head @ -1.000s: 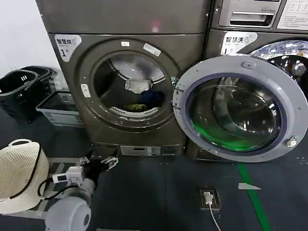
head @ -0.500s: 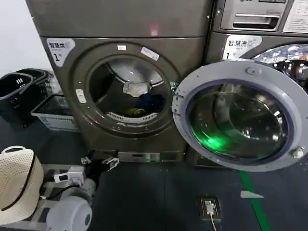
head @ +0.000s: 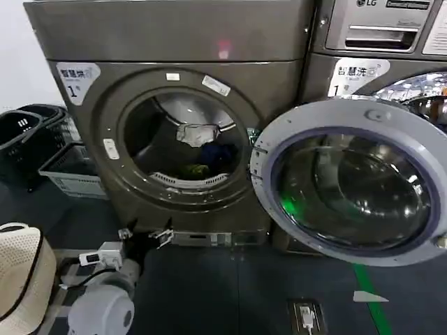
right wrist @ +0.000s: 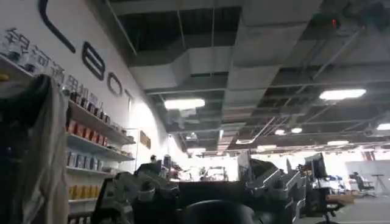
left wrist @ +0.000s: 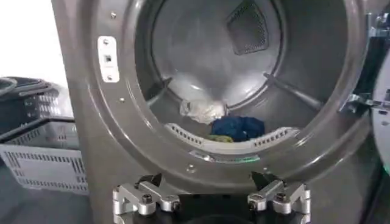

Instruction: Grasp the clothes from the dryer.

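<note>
The bronze-grey dryer [head: 174, 42] stands in front of me with its round door [head: 349, 181] swung wide to the right. The clothes lie in the drum: a pale grey-white piece [head: 198, 132] [left wrist: 203, 109], a dark blue piece [head: 218, 152] [left wrist: 237, 128] and a yellow-green piece [head: 194, 169] [left wrist: 222, 139]. My left gripper [head: 145, 236] [left wrist: 210, 190] hangs low before the dryer's base, below the porthole, open and holding nothing. My right gripper [right wrist: 207, 189] points up at a room ceiling, away from the dryer, open.
Black baskets [head: 21, 132] and a pale slatted basket [head: 70, 171] stand left of the dryer. A grey LG machine [head: 377, 42] sits behind the open door. A cream mesh basket [head: 21, 279], a floor socket [head: 306, 315] and a green floor line [head: 370, 293] are nearby.
In the head view the dryer has grown larger and its porthole has shifted left and down, as I have drawn closer. The left gripper stays low in front of the base.
</note>
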Action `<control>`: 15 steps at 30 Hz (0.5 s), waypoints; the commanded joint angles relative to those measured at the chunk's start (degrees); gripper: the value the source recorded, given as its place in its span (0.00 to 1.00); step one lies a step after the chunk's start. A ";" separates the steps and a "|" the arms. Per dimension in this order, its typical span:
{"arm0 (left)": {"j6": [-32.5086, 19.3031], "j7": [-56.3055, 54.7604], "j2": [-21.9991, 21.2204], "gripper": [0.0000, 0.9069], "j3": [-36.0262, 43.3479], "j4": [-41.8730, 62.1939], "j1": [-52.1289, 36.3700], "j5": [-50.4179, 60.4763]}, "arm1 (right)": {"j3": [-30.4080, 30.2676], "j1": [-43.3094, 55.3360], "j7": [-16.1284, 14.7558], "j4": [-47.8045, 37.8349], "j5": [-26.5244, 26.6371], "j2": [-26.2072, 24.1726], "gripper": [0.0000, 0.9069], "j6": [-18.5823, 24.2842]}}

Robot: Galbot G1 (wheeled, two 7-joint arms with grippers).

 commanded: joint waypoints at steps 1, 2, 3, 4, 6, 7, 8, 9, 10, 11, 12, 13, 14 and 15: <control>2.81 0.30 -0.01 1.00 0.27 0.32 0.09 0.76 | 0.13 -0.03 0.03 -0.10 -0.02 0.02 1.00 0.06; 2.81 0.22 -0.03 1.00 0.44 0.64 0.11 1.65 | 0.22 -0.07 0.04 -0.14 -0.03 0.00 1.00 0.07; 2.81 -0.06 -0.08 1.00 0.54 0.84 0.14 2.08 | 0.28 -0.16 0.03 -0.19 -0.03 -0.01 1.00 0.07; 2.81 -0.22 -0.09 1.00 0.57 0.92 0.21 1.82 | 0.30 -0.21 0.03 -0.24 -0.06 -0.01 1.00 0.12; 2.81 -0.31 -0.08 1.00 0.53 0.93 0.18 1.39 | 0.30 -0.16 0.08 -0.19 -0.08 0.02 1.00 0.14; 2.81 -0.20 -0.05 1.00 0.45 0.89 0.14 0.85 | 0.28 -0.11 0.15 -0.16 -0.08 0.02 1.00 0.12; 2.81 -0.10 -0.03 1.00 0.42 0.80 0.15 0.61 | 0.27 -0.10 0.14 -0.13 -0.08 0.02 1.00 0.12; 2.81 0.29 0.00 1.00 0.36 0.71 0.17 0.23 | 0.25 -0.11 0.12 -0.13 -0.09 0.08 1.00 0.12; 2.81 0.60 0.03 1.00 0.27 0.60 0.18 -0.12 | 0.28 -0.09 0.12 -0.16 -0.10 0.08 1.00 0.12; 2.81 0.64 0.01 1.00 0.24 0.51 0.13 -0.20 | 0.34 -0.09 0.12 -0.19 -0.09 0.09 1.00 0.12; 2.81 0.64 -0.04 1.00 0.22 0.42 0.01 -0.15 | 0.37 -0.12 0.11 -0.19 -0.09 0.10 1.00 0.12; 2.81 0.68 -0.05 1.00 0.18 0.27 0.00 -0.16 | 0.38 -0.23 0.12 -0.22 -0.08 0.14 1.00 0.15; 2.81 0.70 -0.07 1.00 0.17 0.13 0.04 -0.17 | 0.39 -0.27 0.10 -0.23 -0.09 0.17 1.00 0.15; 2.81 0.21 -0.17 1.00 0.19 0.11 0.08 -0.27 | 0.43 -0.22 0.11 -0.23 -0.09 0.16 1.00 0.14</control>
